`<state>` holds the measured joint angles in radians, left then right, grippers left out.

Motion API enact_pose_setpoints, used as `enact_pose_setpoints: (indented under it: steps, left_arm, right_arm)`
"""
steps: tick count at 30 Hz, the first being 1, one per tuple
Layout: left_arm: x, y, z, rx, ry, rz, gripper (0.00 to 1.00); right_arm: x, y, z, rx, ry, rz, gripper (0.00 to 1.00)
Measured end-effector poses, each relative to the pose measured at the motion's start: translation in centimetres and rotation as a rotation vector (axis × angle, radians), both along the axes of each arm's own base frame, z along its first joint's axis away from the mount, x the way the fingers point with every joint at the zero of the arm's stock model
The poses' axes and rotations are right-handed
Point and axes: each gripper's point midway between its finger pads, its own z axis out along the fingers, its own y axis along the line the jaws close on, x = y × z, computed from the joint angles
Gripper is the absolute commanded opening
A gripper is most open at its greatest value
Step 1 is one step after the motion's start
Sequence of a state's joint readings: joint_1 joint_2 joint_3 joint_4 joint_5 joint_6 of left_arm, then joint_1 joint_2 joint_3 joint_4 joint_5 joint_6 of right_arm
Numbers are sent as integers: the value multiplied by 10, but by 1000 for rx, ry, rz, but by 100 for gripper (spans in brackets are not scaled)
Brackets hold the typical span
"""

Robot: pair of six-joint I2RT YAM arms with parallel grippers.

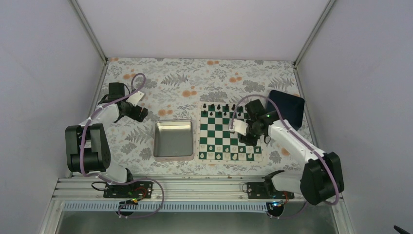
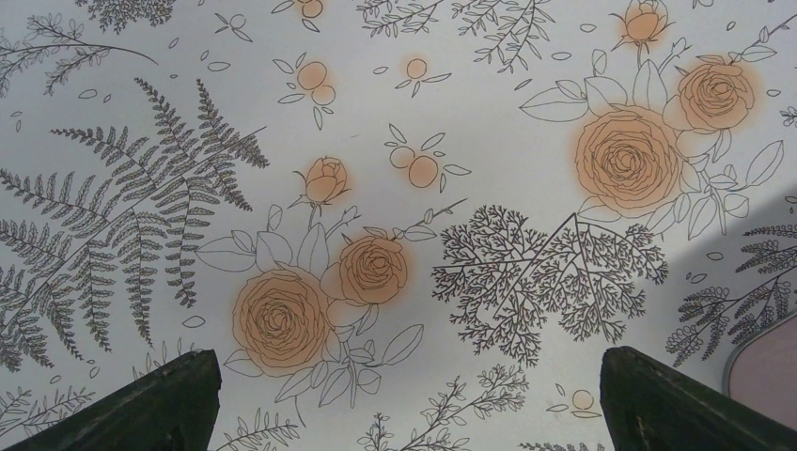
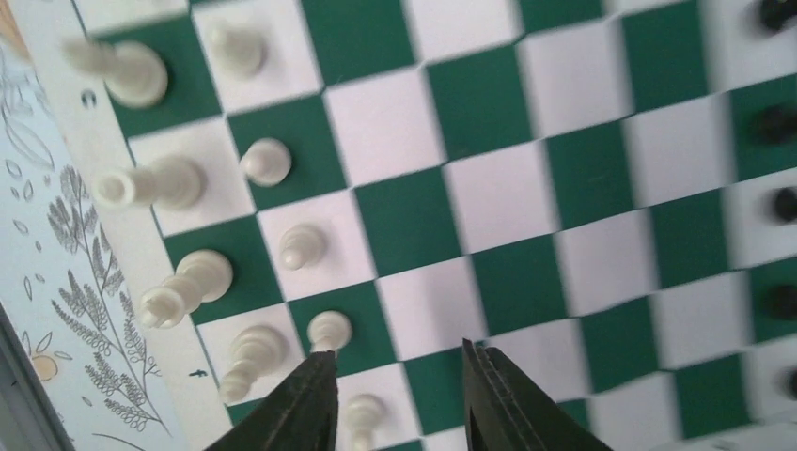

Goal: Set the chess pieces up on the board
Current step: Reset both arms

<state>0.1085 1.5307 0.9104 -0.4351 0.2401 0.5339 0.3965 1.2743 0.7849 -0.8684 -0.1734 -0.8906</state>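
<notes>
Right gripper [image 3: 399, 399]: fingers slightly parted, nothing held, hovered over board [image 3: 498, 188] beside white pawn [image 3: 329, 329]. Left gripper [image 2: 404, 404]: wide open, empty, over flowered cloth [image 2: 423, 113], left of metal tray [image 1: 173, 141]. Board lay right of tray; cream pieces [image 3: 179, 287] along near edge, black pieces [image 3: 778, 122] far edge. Judged mid-setup; next move would need precise pinch on small, smooth, round-topped piece. Board flat, matte checks.

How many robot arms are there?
2. The left arm stands left of the metal tray; the right arm reaches over the chessboard. None seem hidden.
</notes>
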Motion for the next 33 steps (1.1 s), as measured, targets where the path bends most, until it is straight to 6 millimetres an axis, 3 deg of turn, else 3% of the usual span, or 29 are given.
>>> enact_pose_setpoints:
  steps: [7,9,11,12,17,23,28,33]
  left_arm:
    - [0,0,0,0,0,0,100]
    - [0,0,0,0,0,0,100]
    - [0,0,0,0,0,0,100]
    - [0,0,0,0,0,1,100]
    - [0,0,0,0,-1,0,100]
    - [2,0,2,1,-13,0,100]
    - [3,0,4,2,-21,0,100]
    - [3,0,5,2,-26,0,100]
  right_arm:
    - [35,21,87,119,-191,7,55]
    - [39,27,105,154,-223,14,70]
    - [39,31,115,181,-231,14,98]
    - [39,35,119,195,-234,21,100]
    - [52,54,143,288,-255,-32,100]
    - [106,71,187,466,-442,-221,100]
    - [128,62,194,518,-566,-369,100]
    - [136,57,194,544,-622,-438,100]
